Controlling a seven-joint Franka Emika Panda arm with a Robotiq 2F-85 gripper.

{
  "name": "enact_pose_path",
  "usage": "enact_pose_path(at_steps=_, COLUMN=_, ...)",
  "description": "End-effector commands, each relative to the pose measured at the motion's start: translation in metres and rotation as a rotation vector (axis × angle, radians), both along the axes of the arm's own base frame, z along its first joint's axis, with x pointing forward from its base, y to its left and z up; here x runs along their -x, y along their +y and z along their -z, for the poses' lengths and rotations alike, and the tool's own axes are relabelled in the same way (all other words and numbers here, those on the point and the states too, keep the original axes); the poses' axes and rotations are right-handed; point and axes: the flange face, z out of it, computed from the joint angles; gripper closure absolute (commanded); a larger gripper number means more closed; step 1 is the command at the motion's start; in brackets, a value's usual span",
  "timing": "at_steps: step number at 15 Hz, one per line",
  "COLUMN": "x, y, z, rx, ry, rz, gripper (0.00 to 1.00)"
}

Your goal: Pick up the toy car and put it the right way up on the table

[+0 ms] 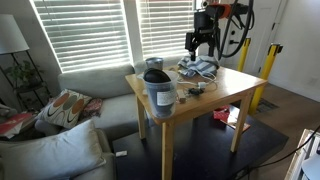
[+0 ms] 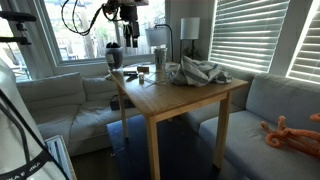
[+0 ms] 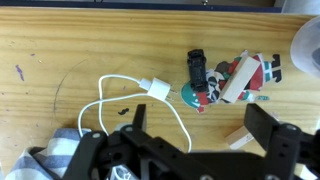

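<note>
The toy car (image 3: pixel 197 68) is lying near one edge of the table (image 3: pixel 60 50), touching a Santa figure (image 3: pixel 250 75). The claw (image 3: pixel 198 128) is hovering above it, jaws apart. It should be straddling the car's narrow sides, avoiding the white cable (image 3: pixel 120 95).

- Surface (image 3: pixel 60 40): light wood with visible grain, smooth satin finish, a few dark marks.
- Toy car (image 3: pixel 197 68): dark, plastic-looking, slight sheen.
- Charger cable (image 3: pixel 157 88): white plastic, smooth and glossy.
- Figurine (image 3: pixel 250 75): red and white painted finish.
- Cloth (image 3: pixel 55 155): striped woven fabric, matt.
- Gripper (image 3: pixel 200 125): black, matt body.
- Sofa (image 1: pixel 95 85): grey fabric upholstery.
</note>
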Motion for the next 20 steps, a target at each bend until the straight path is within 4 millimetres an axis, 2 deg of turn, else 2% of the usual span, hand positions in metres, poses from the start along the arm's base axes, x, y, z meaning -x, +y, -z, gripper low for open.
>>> enact_pose_path(at_steps=1, x=0.002, y=0.022, z=0.023, rx=0.037, ry=0.069, rz=-0.018, gripper=0.0)
enact_pose_path(at_steps=5, x=0.011, y=0.035, z=0.04, rx=0.076, ry=0.104, rz=0.046, gripper=0.0)
enact_pose_path(at_steps=11, x=0.013, y=0.027, z=0.062, rx=0.111, ry=0.068, rz=0.025, gripper=0.0)
enact_pose_path(at_steps=12, x=0.01, y=0.03, z=0.057, rx=0.08, ry=0.103, rz=0.036, gripper=0.0)
enact_pose_path(at_steps=17, x=0.01, y=0.028, z=0.06, rx=0.084, ry=0.104, rz=0.036, gripper=0.0)
enact_pose_path(at_steps=20, x=0.001, y=0.022, z=0.08, rx=0.057, ry=0.158, rz=0.049, gripper=0.0)
